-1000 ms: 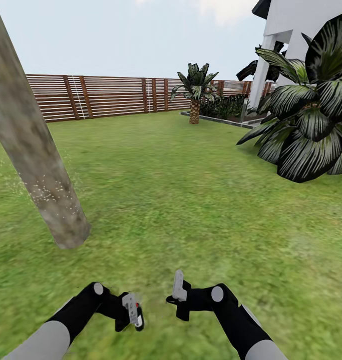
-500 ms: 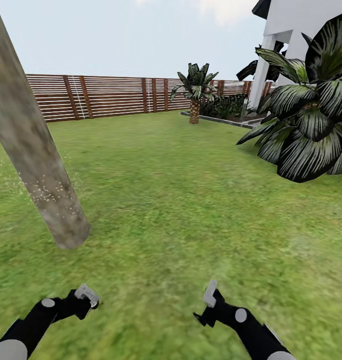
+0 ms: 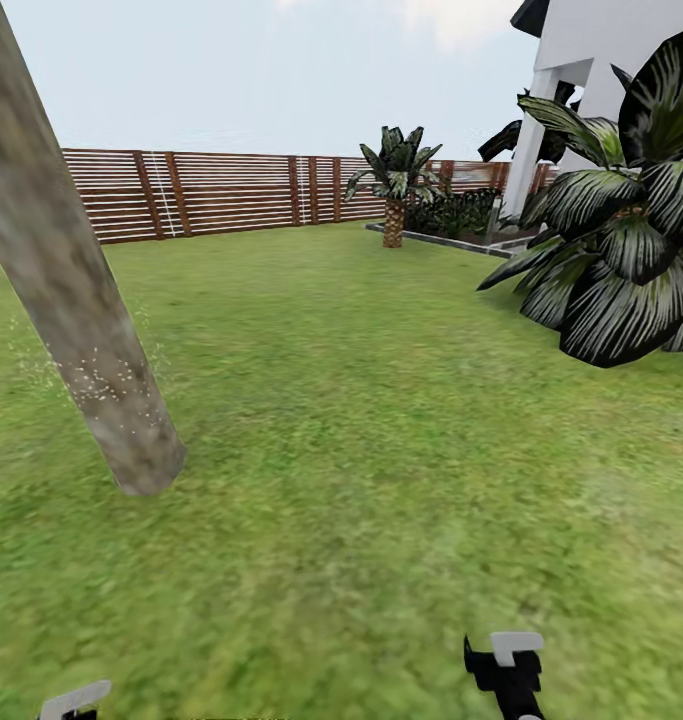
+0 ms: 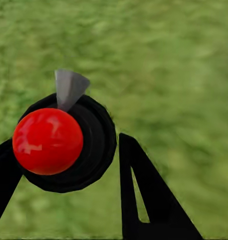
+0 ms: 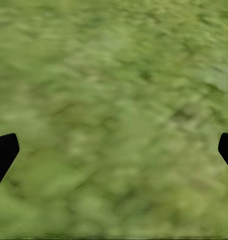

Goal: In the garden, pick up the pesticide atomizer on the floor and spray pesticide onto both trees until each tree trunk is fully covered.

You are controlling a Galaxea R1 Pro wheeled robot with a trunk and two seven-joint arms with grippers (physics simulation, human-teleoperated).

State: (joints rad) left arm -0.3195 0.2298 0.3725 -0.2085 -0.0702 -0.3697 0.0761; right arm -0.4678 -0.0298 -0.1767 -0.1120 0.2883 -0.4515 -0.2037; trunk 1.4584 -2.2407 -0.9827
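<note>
Grass [image 3: 381,420] fills the garden up to a brown slatted fence [image 3: 231,190], and a thick pale tree trunk [image 3: 71,300] leans across the left of the head view, its base planted in the lawn and a scatter of fine white specks showing low on its bark. The pesticide atomizer [image 4: 58,142] sits between the fingers of the left gripper [image 4: 63,165]: the left wrist view shows a round black body with a glossy red ball on it and a small grey nozzle tip, one dark finger [image 4: 144,195] close beside it and another at the frame edge, so the gripper is closed around it. In the head view a grey piece at the bottom left corner marks that gripper [image 3: 74,700]. The right gripper [image 3: 508,660] hangs low over the lawn, well apart from the trunk; its wrist view shows its fingertips [image 5: 3,152] spread wide over bare grass, holding nothing. A broad striped-leaf plant [image 3: 621,240] crowds the right side before a white house [image 3: 581,60]; a small palm [image 3: 393,185] stands near the fence.
</note>
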